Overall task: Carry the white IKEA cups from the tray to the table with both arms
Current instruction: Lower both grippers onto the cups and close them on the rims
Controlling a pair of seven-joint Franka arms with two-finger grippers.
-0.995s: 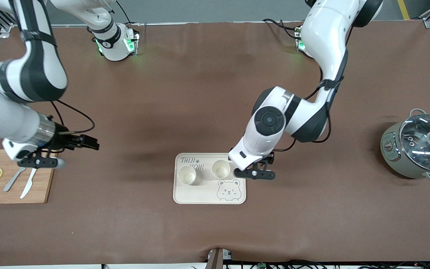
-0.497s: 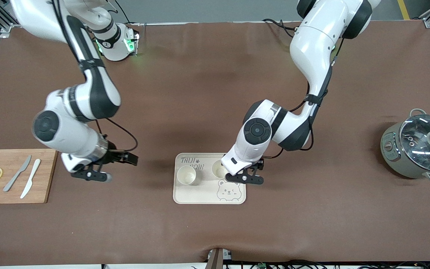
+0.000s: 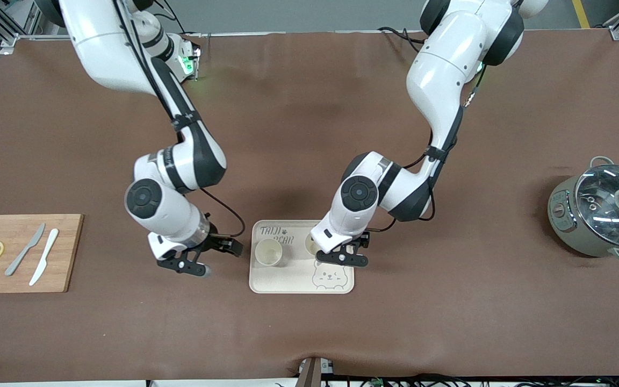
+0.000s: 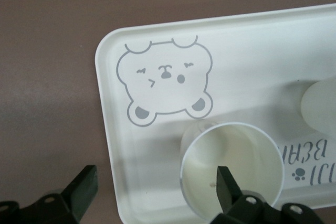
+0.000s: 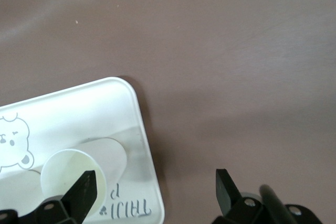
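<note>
Approach step: both white cups [image 3: 268, 252] upright on tray [image 3: 288, 284], left gripper [image 3: 340, 259] spread wide over the cup [image 4: 231, 169] at the left arm's end, right gripper [image 3: 183, 265] spread just beside tray; next, descend and close.

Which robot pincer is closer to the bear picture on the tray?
The left one. The left pincer hangs open right over the bear picture and a cup. The right pincer, also open, is over the table beside the tray.
</note>
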